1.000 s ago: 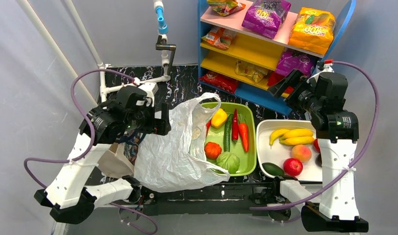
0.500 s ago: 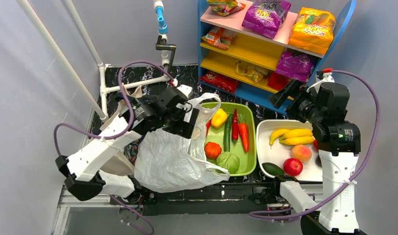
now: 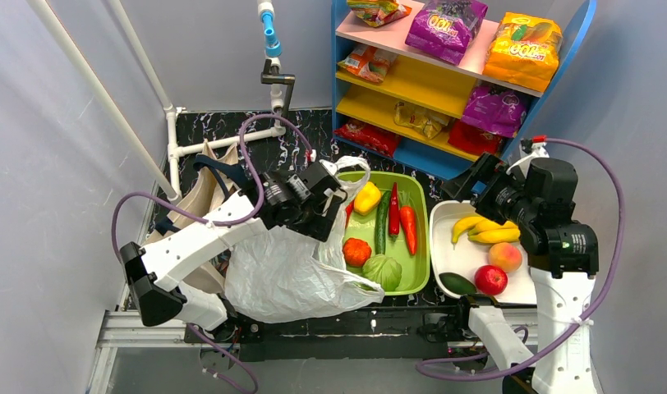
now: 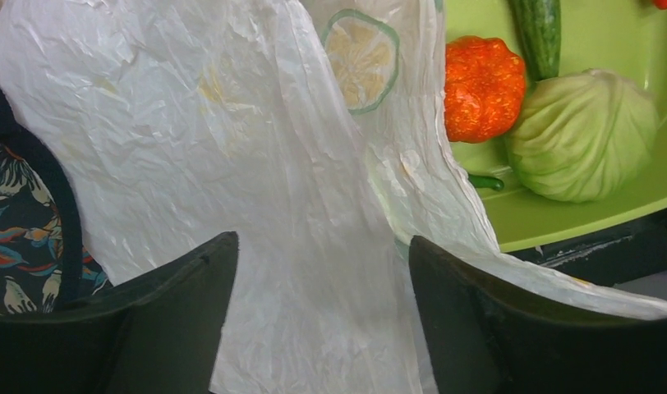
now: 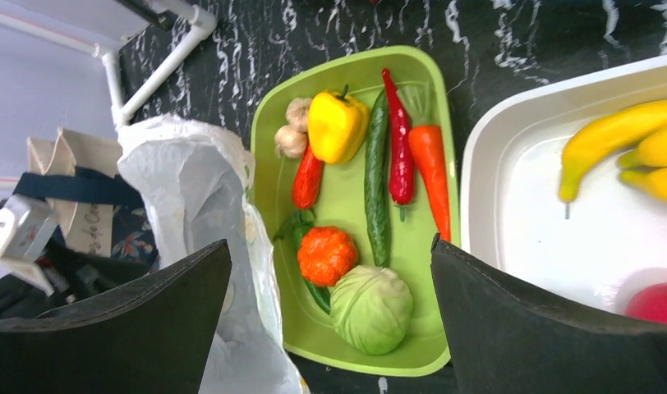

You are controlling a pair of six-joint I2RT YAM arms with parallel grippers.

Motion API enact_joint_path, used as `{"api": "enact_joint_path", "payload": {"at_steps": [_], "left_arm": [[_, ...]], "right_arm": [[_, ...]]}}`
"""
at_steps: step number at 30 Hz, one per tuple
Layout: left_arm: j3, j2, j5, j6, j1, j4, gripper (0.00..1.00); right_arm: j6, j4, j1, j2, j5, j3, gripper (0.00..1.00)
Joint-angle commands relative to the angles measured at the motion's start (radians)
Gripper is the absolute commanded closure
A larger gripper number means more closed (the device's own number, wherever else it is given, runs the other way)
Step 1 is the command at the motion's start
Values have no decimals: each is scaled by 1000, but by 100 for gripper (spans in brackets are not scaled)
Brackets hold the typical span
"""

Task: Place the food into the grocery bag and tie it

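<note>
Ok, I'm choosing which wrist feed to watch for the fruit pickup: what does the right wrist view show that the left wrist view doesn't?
Only the right wrist view: the bananas in the white tray, the yellow pepper, the carrot and the open right gripper.
Only the left wrist view: the lemon-slice print on the bag seen clearly, framed by the open left gripper.
Both: the grocery bag, green tray, orange pumpkin, cabbage and cucumber.

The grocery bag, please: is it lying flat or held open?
Flat: the grocery bag lies collapsed and crumpled, with the left gripper open above it.
</note>
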Motion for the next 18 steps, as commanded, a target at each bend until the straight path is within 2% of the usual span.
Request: {"api": "enact_joint_path", "payload": {"at_steps": [1, 7, 11, 15, 18], "left_arm": [[-61, 6, -49, -18, -6, 19, 35], [-89, 11, -55, -25, -7, 25, 77], [-83, -15, -75, -29, -7, -1, 98], [-66, -50, -105, -39, -7, -61, 100], [-60, -83, -130, -47, -6, -98, 100]], "right_arm": [[11, 74, 1, -34, -126, -65, 2], [49, 72, 34, -19, -181, -146, 2], [42, 52, 161, 25, -114, -159, 2], [52, 29, 328, 110, -20, -159, 2], [88, 38, 390, 155, 16, -177, 2]]}}
